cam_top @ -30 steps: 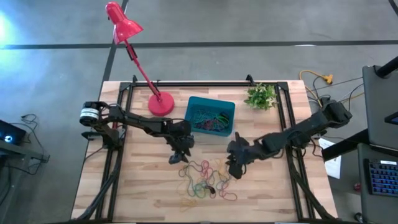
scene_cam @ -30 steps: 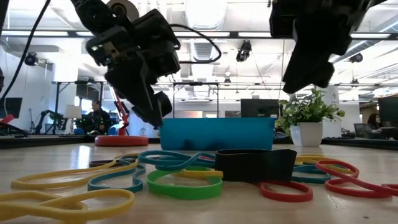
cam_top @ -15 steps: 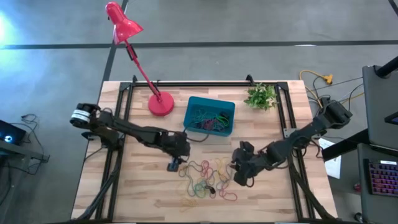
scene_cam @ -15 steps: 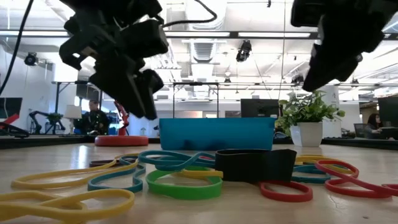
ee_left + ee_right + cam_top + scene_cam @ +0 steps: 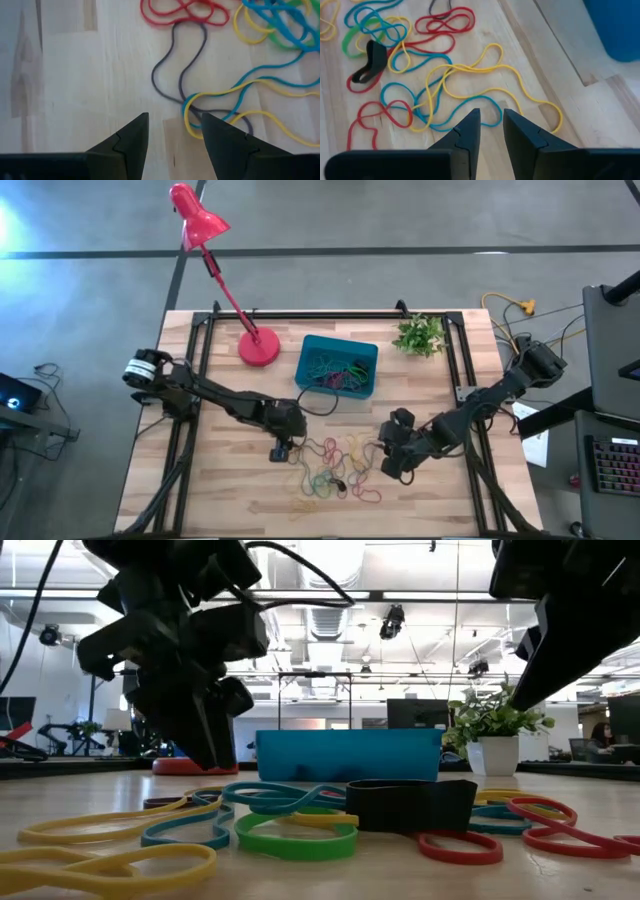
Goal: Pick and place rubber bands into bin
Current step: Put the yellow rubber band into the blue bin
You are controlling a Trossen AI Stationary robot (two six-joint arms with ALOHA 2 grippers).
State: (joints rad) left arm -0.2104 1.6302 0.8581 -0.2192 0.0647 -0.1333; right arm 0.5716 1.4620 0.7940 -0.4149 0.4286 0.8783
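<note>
The rubber bands lie in a loose heap of red, yellow, teal, green and black loops flat on the wooden table, near its front middle. More bands lie inside the teal bin behind the heap. My left gripper hangs open over the heap's left edge; in its wrist view the fingertips stand on either side of a yellow loop's end and a grey band. My right gripper hovers over the heap's right edge, open by a narrow gap, just above a teal band and a yellow one.
A red lamp stands with its round base left of the bin. A small potted plant sits at the far right. A black cable trails from the left arm past the bin. Black frame rails run along the table's sides.
My left gripper has moved down a little over the heap's left side. My right gripper has moved toward the near edge and slightly right. The bands have stayed where they were.
</note>
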